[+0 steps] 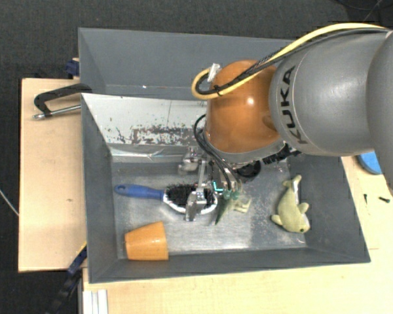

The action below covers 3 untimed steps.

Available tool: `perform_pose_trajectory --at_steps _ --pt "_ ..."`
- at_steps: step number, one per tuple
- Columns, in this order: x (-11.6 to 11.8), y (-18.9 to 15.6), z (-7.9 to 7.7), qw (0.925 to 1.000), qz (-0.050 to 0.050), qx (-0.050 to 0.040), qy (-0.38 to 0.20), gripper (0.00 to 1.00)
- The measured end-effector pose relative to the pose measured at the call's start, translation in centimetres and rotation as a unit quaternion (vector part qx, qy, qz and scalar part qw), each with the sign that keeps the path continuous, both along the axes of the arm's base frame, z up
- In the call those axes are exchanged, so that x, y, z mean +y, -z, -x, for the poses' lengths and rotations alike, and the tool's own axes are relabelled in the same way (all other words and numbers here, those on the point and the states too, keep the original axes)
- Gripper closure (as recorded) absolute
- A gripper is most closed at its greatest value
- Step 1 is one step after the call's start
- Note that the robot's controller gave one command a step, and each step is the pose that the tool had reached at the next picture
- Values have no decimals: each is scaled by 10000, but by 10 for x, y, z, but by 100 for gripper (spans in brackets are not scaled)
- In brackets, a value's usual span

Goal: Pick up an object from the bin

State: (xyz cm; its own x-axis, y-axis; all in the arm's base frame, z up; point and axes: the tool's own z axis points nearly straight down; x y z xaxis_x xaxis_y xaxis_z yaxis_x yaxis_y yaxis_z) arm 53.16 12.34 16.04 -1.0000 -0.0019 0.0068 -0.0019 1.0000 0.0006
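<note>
My gripper (206, 209) hangs below the orange wrist cover near the middle of the bin floor, its fingers down at the bristle end of a brush. The brush (150, 193) has a blue handle pointing left and a white head with black bristles, which lies right against the left finger. A small pale green and white thing (238, 204) lies just right of the fingers, partly hidden by them. The fingers stand a little apart, and whether they grip anything is hidden.
An orange cup (146, 242) lies on its side at the front left of the bin. A pale yellow-green toy dolphin or shark (291, 209) rests at the right, by the sloping wall. The arm covers the bin's back right.
</note>
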Motion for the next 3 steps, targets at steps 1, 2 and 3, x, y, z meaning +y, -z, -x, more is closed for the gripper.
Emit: perform_pose_trajectory --at_steps 1,2,3 --pt "-24 90 -15 9991 -12 -58 423 0" --pt "-23 86 -17 9991 -18 -97 413 100" --pt "-8 -39 5 9948 -11 -83 -1018 100"
